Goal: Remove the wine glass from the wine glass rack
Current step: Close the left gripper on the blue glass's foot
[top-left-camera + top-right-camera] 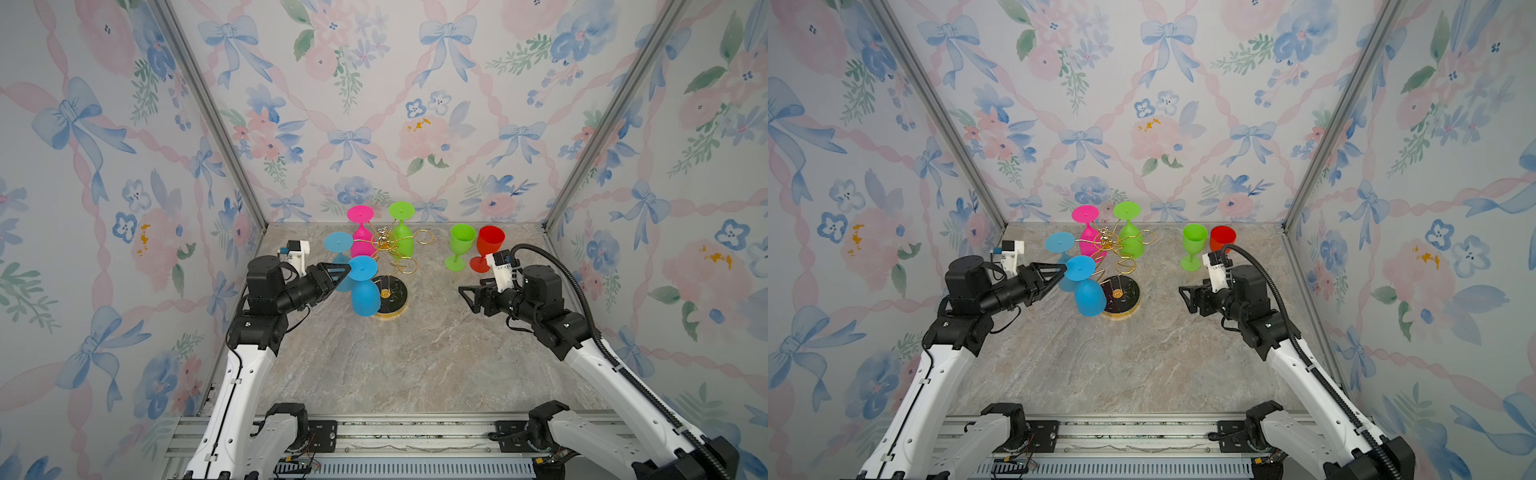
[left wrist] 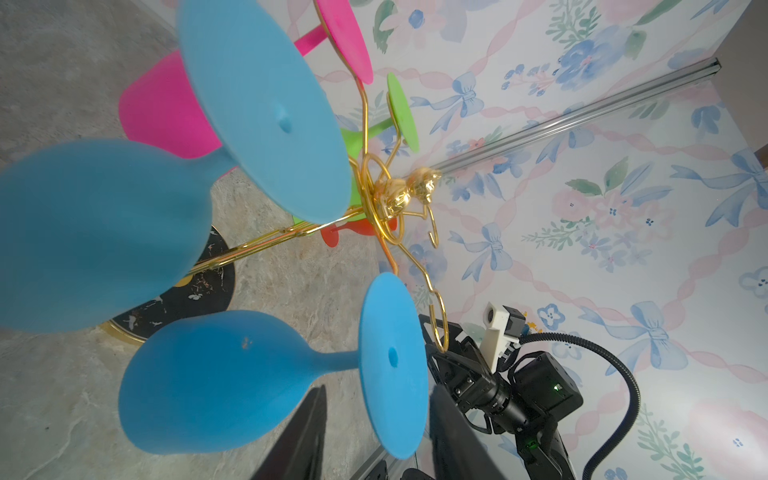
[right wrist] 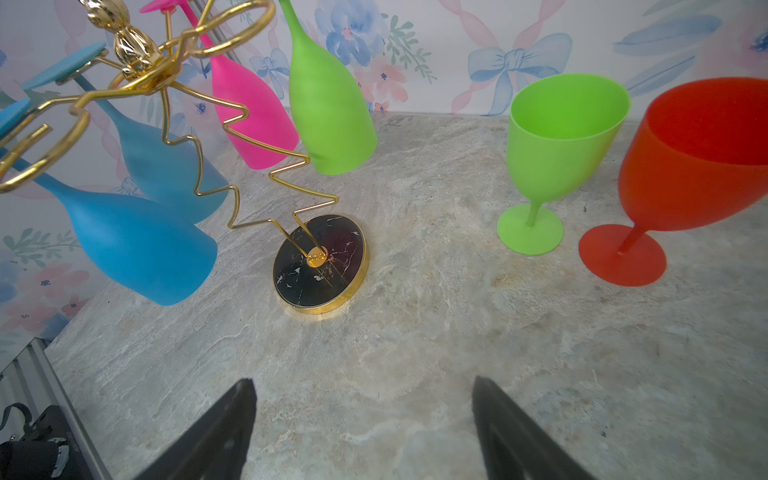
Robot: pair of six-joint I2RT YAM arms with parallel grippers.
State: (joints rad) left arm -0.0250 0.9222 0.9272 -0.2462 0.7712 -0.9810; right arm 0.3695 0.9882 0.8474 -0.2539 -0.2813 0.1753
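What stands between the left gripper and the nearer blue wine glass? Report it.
Nothing visible. The fingers of the left gripper straddle the round foot of the nearer matte blue wine glass, which hangs upside down on the thin gold wire rack. The second blue wine glass hangs close beside it, not between.

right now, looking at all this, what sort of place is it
Most likely a robot test booth, not a home: the wallpapered walls hang on a bare aluminium frame, and two arms are mounted on a rail at the front of the stone-look tabletop.
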